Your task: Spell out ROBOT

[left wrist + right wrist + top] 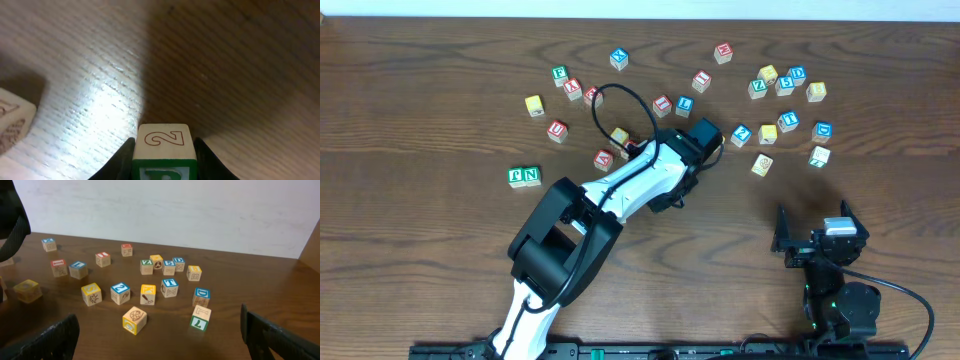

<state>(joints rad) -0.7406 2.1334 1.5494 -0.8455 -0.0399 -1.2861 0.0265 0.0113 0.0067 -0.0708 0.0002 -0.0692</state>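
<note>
My left gripper is shut on a green-faced letter cube just above the table. A 2 is on the cube's side face. The green letter is cut off at the frame's edge and reads as B or R. In the overhead view the left wrist hides that cube. A blue T cube and a yellow-faced cube with a round mark lie at the right. My right gripper stands open and apart from them, nothing between its fingers.
Two green cubes sit side by side at the left. Red-lettered cubes and other loose cubes are scattered across the far half of the table. A pale cube lies left of my left gripper. A green-faced cube lies before the right gripper.
</note>
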